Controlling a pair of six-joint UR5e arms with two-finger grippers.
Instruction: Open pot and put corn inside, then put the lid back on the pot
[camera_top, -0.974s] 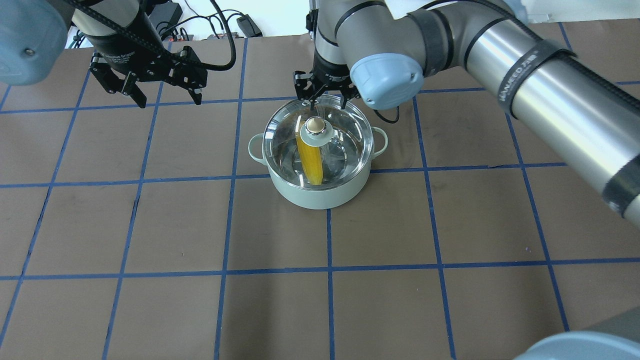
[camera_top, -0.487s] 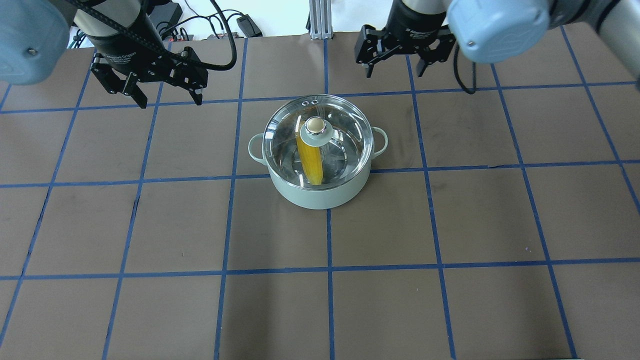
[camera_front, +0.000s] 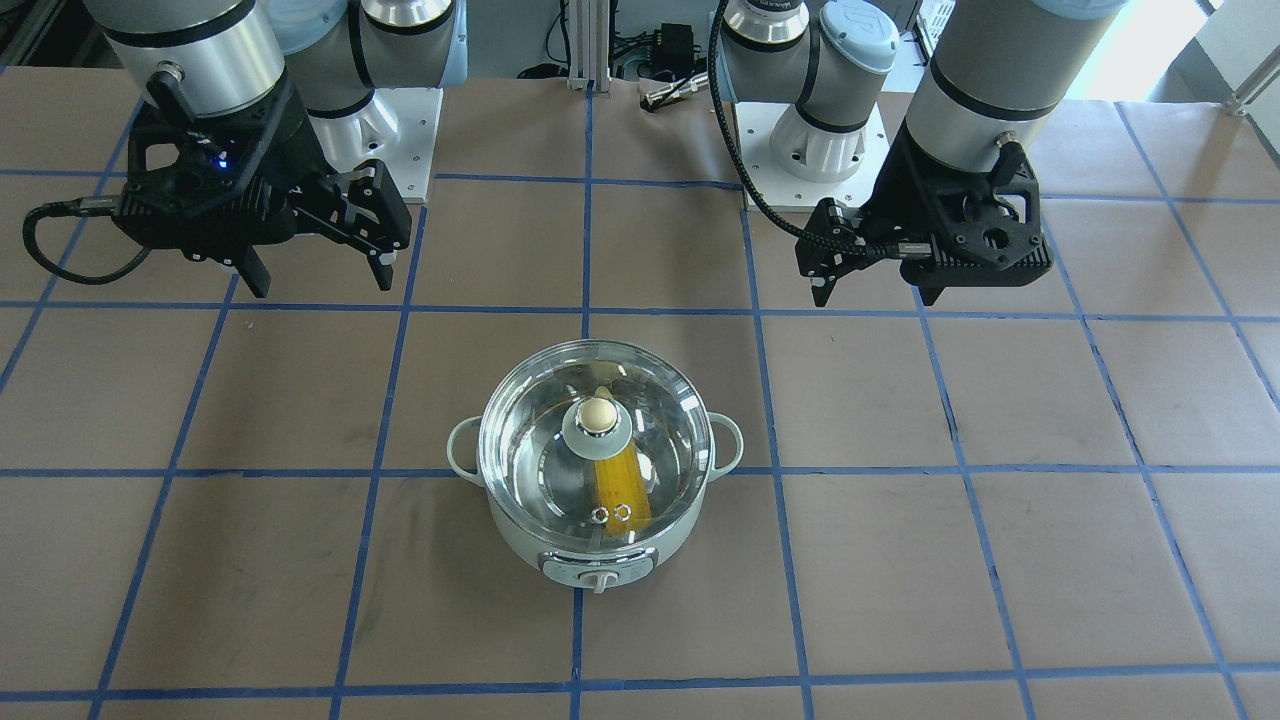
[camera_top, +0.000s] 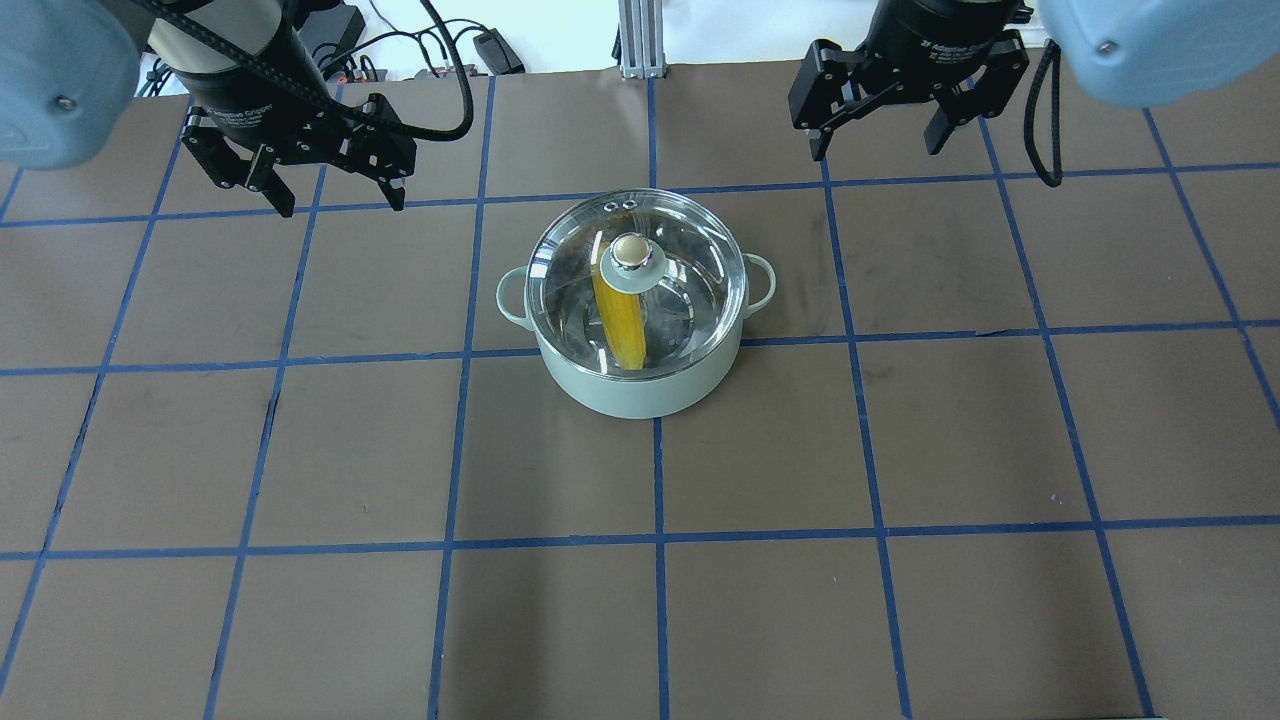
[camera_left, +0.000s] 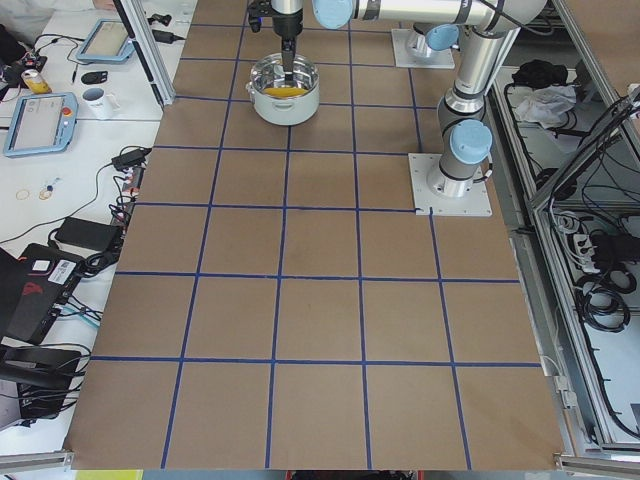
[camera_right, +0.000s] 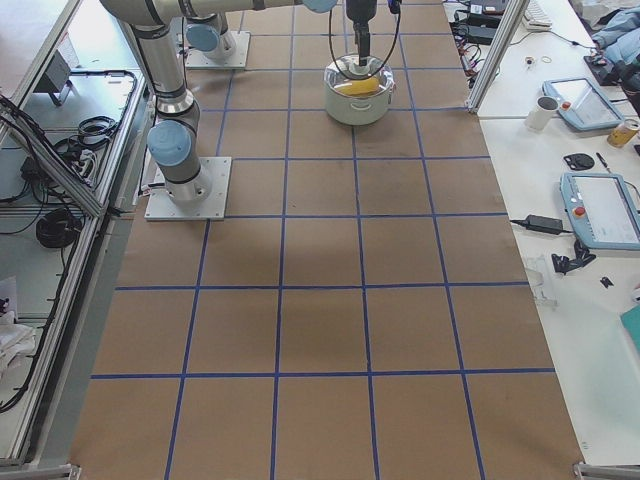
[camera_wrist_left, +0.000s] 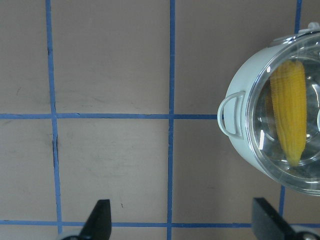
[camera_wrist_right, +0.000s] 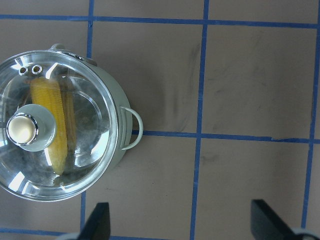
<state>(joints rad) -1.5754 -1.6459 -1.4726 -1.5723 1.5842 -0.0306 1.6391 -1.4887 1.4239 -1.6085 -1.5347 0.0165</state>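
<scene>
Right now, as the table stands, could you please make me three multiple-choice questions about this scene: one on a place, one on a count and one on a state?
1. Where is the corn?
A) inside the pot, under the lid
B) on the table beside it
C) behind it

2. How many vent holes has the lid?
A) one
B) two
C) four

3. The left pincer and the right pincer are:
A) both shut on the lid
B) one shut on the corn
C) both open, holding nothing

Answers: 1 A, the yellow ear shows through the glass; 2 B, two metal rings sit near the rim; 3 C, both stand spread wide, away from the pot.
</scene>
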